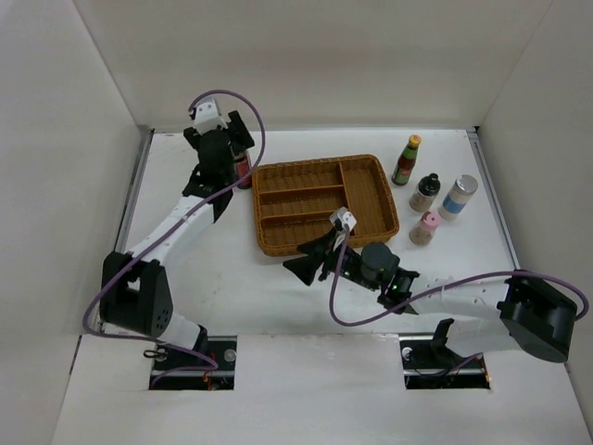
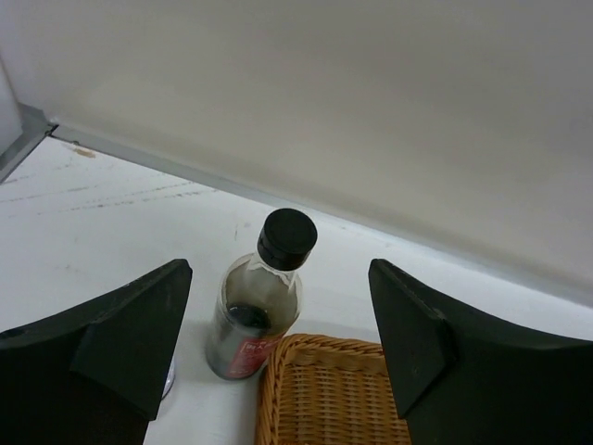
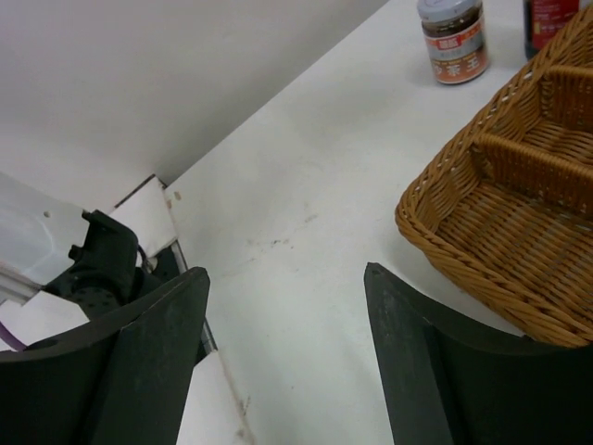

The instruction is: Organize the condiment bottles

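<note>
A tall clear black-capped bottle with a red label [image 2: 252, 315] stands on the table against the far left corner of the wicker tray [image 2: 324, 394]; it also shows in the top view [image 1: 244, 170]. My left gripper [image 2: 278, 278] is open above and before it, its jaws wide on either side, not touching; in the top view the left gripper [image 1: 219, 139] is at the far left. A short pale-lidded jar [image 3: 452, 42] stands beside that bottle. My right gripper [image 1: 308, 260] is open and empty over bare table near the tray's front left corner [image 3: 285, 273].
A green yellow-capped bottle [image 1: 407, 159], a black-capped shaker [image 1: 425, 192], a silver-capped blue-labelled bottle [image 1: 459, 197] and a pink-capped shaker [image 1: 425, 228] stand right of the tray [image 1: 371, 167]. White walls enclose the table on three sides.
</note>
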